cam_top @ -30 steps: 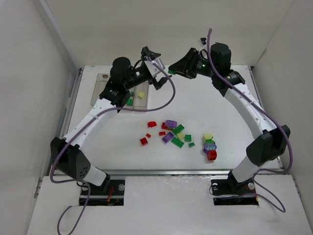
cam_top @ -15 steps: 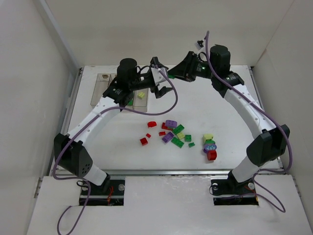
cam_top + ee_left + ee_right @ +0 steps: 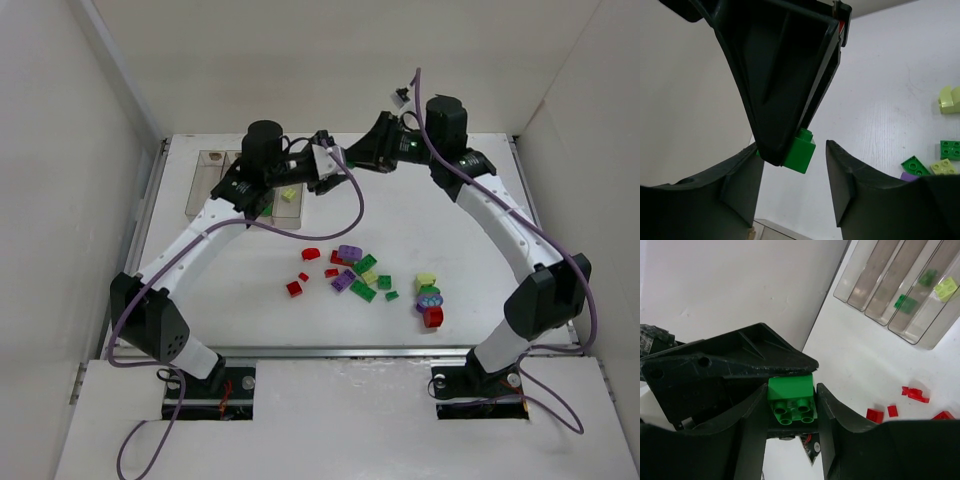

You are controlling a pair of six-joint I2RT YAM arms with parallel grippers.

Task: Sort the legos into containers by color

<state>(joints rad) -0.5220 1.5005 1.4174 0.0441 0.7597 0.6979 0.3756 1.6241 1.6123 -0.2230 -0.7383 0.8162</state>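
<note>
Left wrist view: your right hand [image 3: 352, 158] pinches a green lego [image 3: 800, 151], raised inside the spread left hand [image 3: 328, 177], probably for handover. The containers [image 3: 875, 275] lie nearer the left arm.

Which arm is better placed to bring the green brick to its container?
Probably left. The left gripper, open, flanks the green brick that the right gripper holds, and the containers lie beside the left arm.

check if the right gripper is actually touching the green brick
Touching. The right wrist view shows the green brick wedged between the two fingers of the right gripper, with no gap on either side.
</note>
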